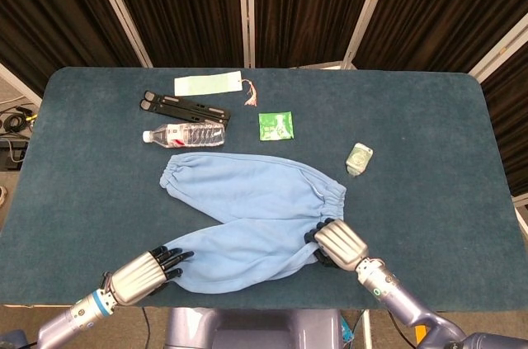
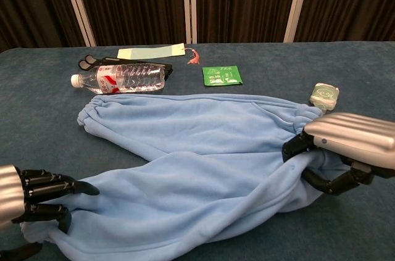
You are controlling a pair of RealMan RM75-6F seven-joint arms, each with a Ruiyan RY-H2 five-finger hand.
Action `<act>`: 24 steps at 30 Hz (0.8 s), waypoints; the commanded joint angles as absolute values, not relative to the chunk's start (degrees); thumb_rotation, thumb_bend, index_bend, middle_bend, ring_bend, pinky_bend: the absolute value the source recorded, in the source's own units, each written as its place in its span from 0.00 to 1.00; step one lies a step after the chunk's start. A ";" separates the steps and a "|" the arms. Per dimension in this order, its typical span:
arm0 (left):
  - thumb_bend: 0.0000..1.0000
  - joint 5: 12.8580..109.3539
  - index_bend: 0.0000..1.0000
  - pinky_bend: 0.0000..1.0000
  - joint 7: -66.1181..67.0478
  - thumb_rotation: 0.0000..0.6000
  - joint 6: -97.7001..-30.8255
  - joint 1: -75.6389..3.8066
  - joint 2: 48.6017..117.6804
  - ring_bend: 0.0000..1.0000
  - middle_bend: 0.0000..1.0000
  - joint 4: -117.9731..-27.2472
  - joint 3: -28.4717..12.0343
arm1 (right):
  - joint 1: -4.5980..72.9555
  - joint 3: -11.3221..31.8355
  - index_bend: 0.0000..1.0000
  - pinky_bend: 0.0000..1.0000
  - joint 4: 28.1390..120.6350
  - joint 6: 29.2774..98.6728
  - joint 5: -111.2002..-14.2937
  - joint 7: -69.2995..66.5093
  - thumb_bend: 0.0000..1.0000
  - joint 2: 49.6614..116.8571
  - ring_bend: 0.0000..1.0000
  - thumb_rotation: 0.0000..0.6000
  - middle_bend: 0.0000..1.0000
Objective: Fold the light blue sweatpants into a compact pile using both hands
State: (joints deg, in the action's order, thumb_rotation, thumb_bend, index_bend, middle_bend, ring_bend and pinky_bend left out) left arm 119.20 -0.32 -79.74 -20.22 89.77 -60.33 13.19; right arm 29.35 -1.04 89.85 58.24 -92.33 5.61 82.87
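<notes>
The light blue sweatpants (image 1: 252, 217) lie flat on the table. They are soft and a bit wrinkled. The two legs spread apart like a sideways V. One leg points to the far left, and its gathered cuff (image 2: 86, 115) rests near the water bottle. The other leg runs along the near edge of the table. The stretchy waistband (image 1: 332, 197) is bunched up on the right.

No legible txt anywhere.

I'm seeing soft, matt fleece in the sweatpants (image 2: 197, 168), brushed glossy metal on my right hand (image 2: 345, 150), and matt napped cloth on the table (image 1: 429, 118).
</notes>
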 commanded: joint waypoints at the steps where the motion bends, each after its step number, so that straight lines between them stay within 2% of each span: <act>1: 0.48 118.27 0.47 0.40 -0.90 1.00 -80.02 -20.22 89.51 0.23 0.15 -60.96 13.08 | 29.44 -1.25 0.61 0.46 90.18 58.39 -92.48 5.30 0.55 82.51 0.48 1.00 0.59; 12: 0.48 115.68 0.70 0.53 -6.48 1.00 -83.44 -19.88 87.82 0.42 0.39 -63.53 13.19 | 30.60 -4.06 0.62 0.47 91.73 58.44 -96.69 2.39 0.55 78.98 0.49 1.00 0.60; 17: 0.49 115.60 0.72 0.53 -7.95 1.00 -86.38 -19.14 85.32 0.43 0.40 -64.37 13.87 | 31.27 -6.09 0.63 0.47 92.58 59.38 -100.46 0.26 0.55 76.05 0.50 1.00 0.61; 24: 0.49 117.59 0.72 0.53 -8.39 1.00 -89.32 -17.54 81.50 0.43 0.40 -65.71 17.22 | 32.90 -10.62 0.64 0.47 92.81 61.01 -109.39 -0.99 0.55 72.92 0.50 1.00 0.62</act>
